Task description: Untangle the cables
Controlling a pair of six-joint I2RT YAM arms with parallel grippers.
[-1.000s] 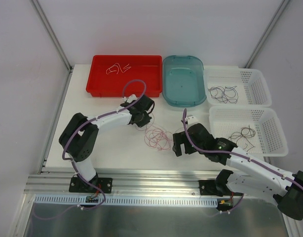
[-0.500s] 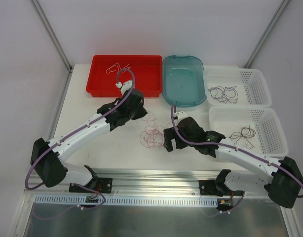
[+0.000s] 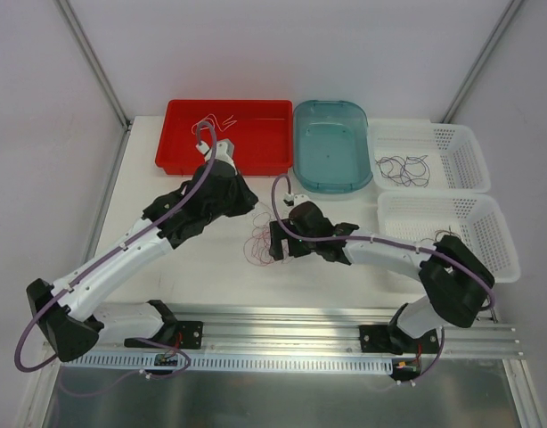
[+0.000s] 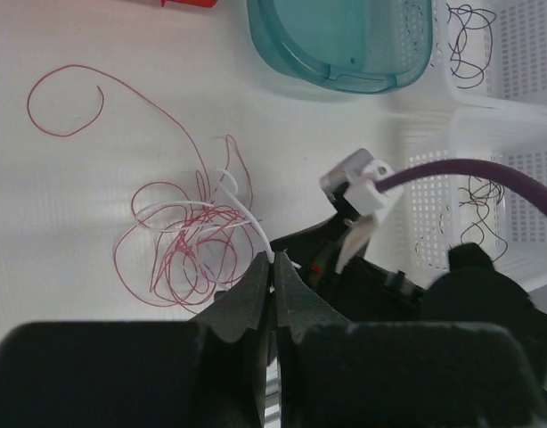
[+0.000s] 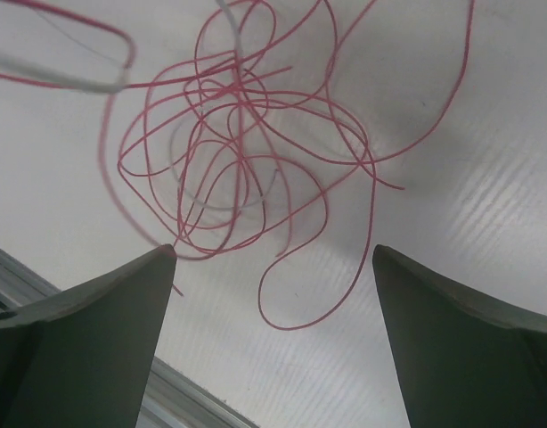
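Observation:
The cables are a tangle of thin dark red and white strands (image 3: 260, 241) lying on the white table (image 3: 145, 177) between the two arms, also seen as loops (image 4: 189, 254) in the left wrist view. My left gripper (image 4: 274, 264) is shut, with a white strand (image 4: 247, 211) pinched at its tips; it hangs just above and left of the tangle (image 3: 249, 207). My right gripper (image 3: 275, 241) stands wide open at the tangle's right edge. In its own view the red loops (image 5: 242, 152) lie just beyond its jaws (image 5: 273, 254), with nothing between them.
A red tray (image 3: 180, 163) at the back holds a few pale and red strands (image 3: 211, 122). Beside it are a teal tub (image 3: 331, 187) and two white baskets (image 3: 469, 147) (image 3: 498, 241) with black wires (image 3: 403, 167). A loose red curl (image 4: 69, 102) lies by the tangle.
The left arm has lifted, its elbow swinging out to the front left and its shut gripper rising over the tangle. The right gripper has slid left across the table up to the tangle, still open.

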